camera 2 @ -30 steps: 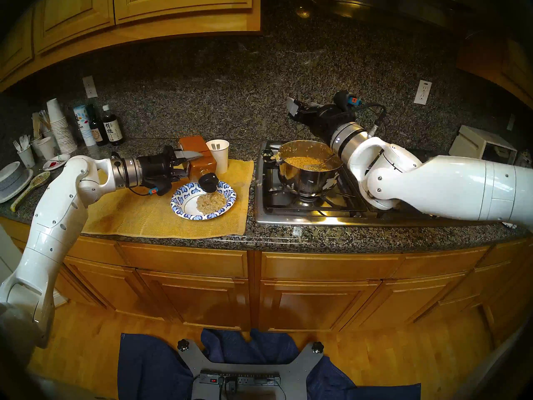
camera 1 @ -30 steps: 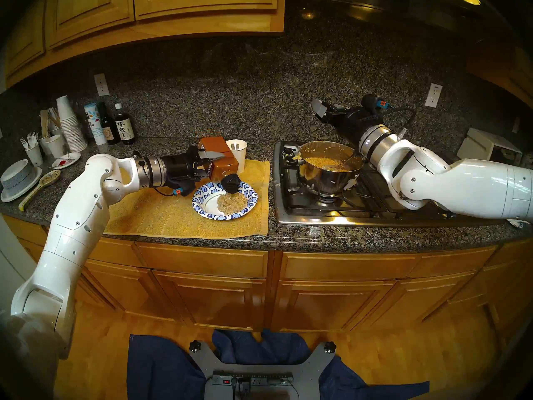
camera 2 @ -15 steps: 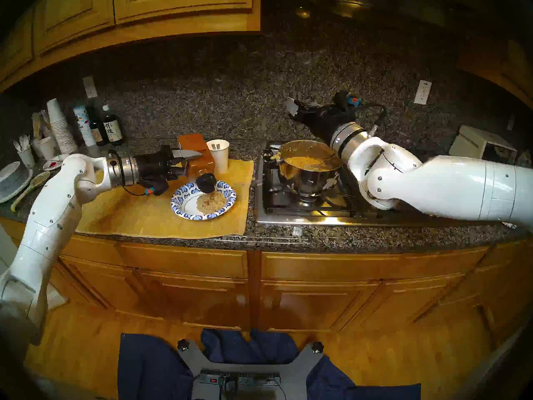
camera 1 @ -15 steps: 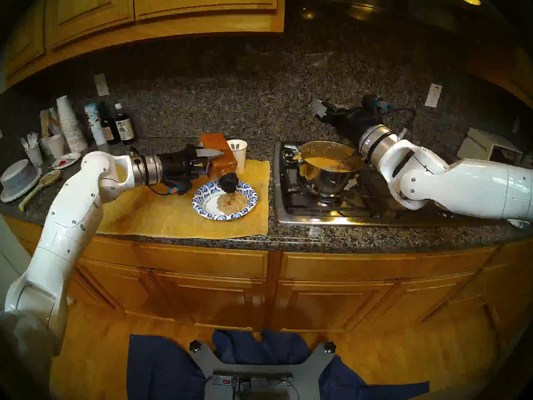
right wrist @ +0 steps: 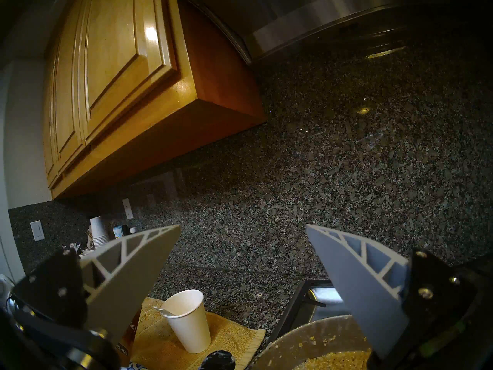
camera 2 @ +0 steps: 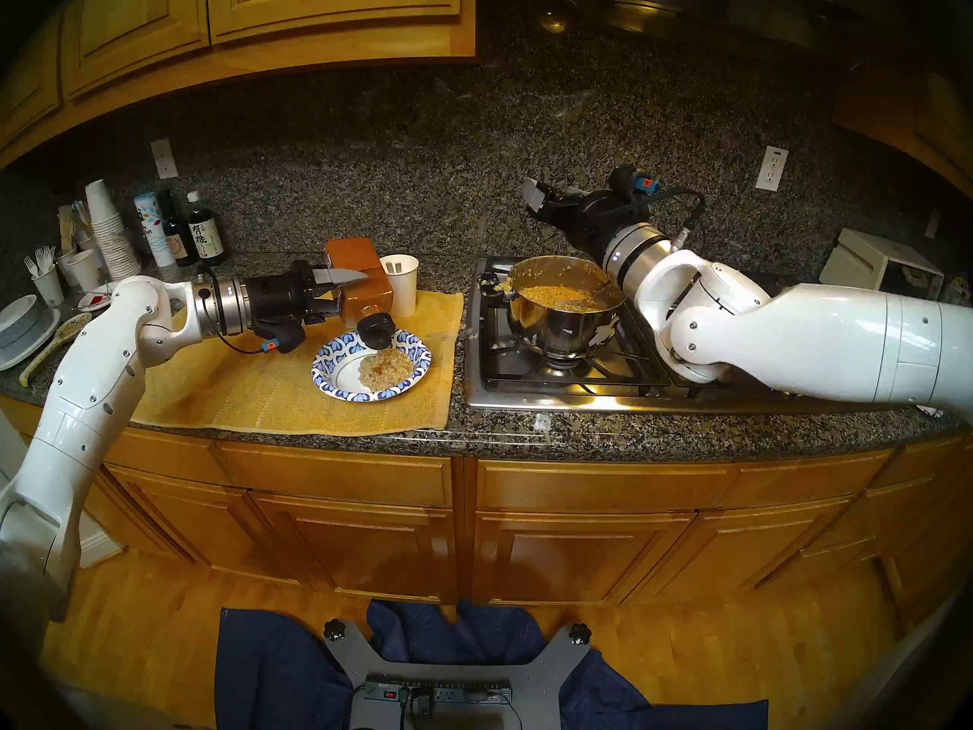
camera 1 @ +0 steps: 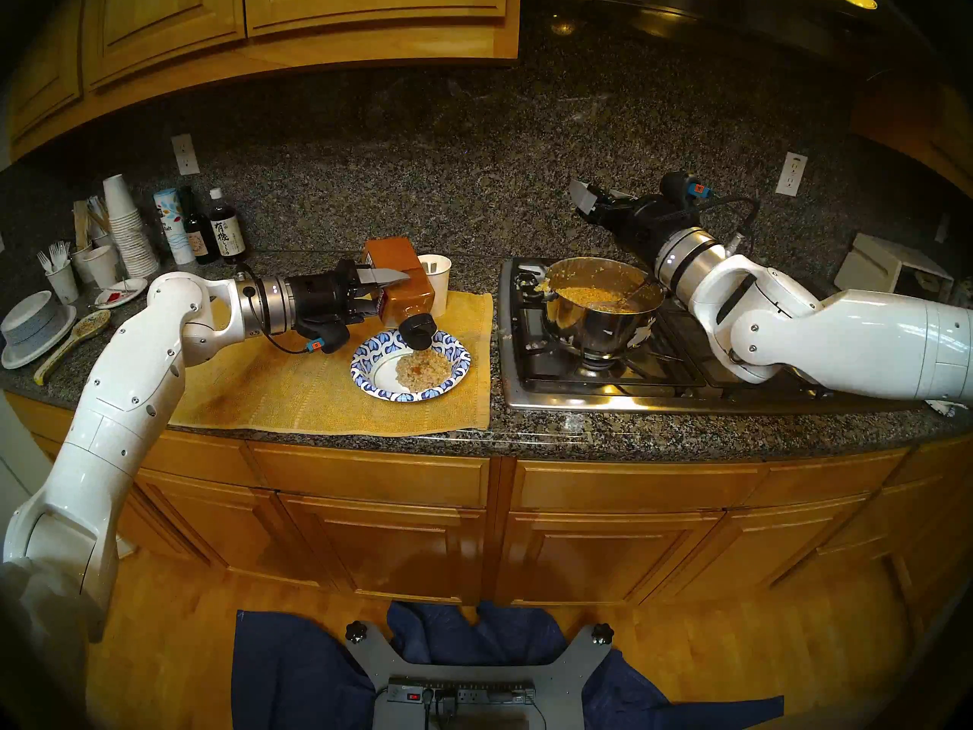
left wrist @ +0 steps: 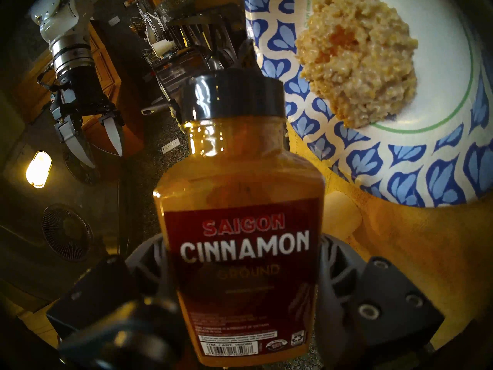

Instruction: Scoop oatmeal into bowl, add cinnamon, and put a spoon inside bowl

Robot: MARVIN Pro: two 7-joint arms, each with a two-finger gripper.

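left gripper (camera 1: pixel 387 297): clamping the tall clear orange-brown cinnamon bottle (camera 1: pixel 403 286) mid-body
bottle axis: tipping cap-down toward lower right, over the blue-leaf paper bowl (camera 1: pixel 368 378)
right gripper (right wrist: pixel 242 257): gaping wide, empty

cinnamon (left wrist: pixel 240 201) bottle tilted beside bowl (left wrist: pixel 400 174) of oatmeal (left wrist: pixel 357 54).

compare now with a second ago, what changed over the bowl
An orange-brown patch of cinnamon now sits on the tan lumpy oatmeal in the blue-and-white paper bowl; it was plain before. The left gripper still holds the clear cinnamon bottle cap-down over it, slightly raised. The right gripper, open, and the steel pot stayed put.
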